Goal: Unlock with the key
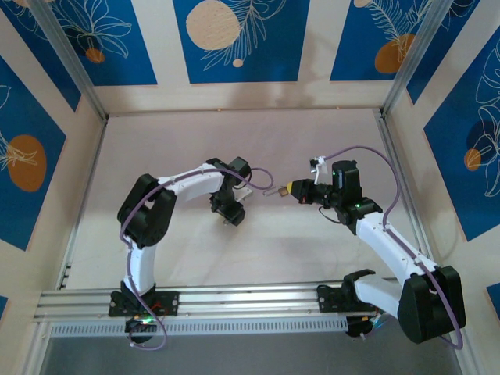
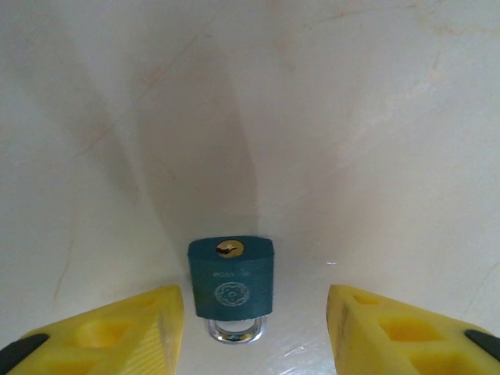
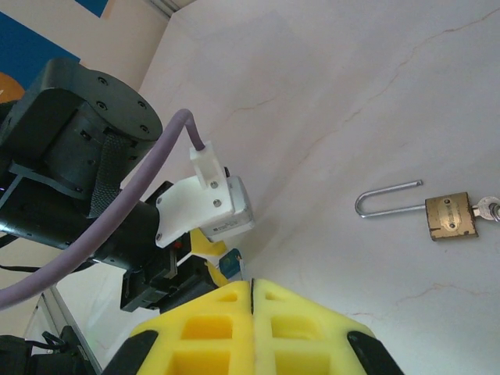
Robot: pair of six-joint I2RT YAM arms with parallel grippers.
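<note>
In the left wrist view, a teal padlock lies on the pale desk (image 2: 351, 117) at lower centre of the frame. Its teal body is uppermost, with a small brass-coloured keyhole near the top edge, and its silvery shackle shows below it at the bottom of the picture. The left end effector (image 2: 254, 301) stands partly open around the teal padlock. One of its yellow fingers (image 2: 117, 332) is in the lower left corner, its tip just beside the teal padlock's edge, and whether they touch cannot be told. The other finger is in the lower right, with a clear strip of desk between it and the teal padlock. The teal padlock is not clamped.

In the right wrist view, the right end effector (image 3: 251, 301) sits at bottom centre with its two yellow fingers pressed together along a thin seam and nothing between them. The brass padlock (image 3: 451, 216) lies flat on the desk at the right of that frame, apart from the fingers. Its silver shackle (image 3: 383, 201) points toward the left, one leg running into the body and the other seeming to end just short of it. A small silvery piece juts from the body at the frame's right edge. The left arm (image 3: 86, 156) takes up the left side of this view.
</note>
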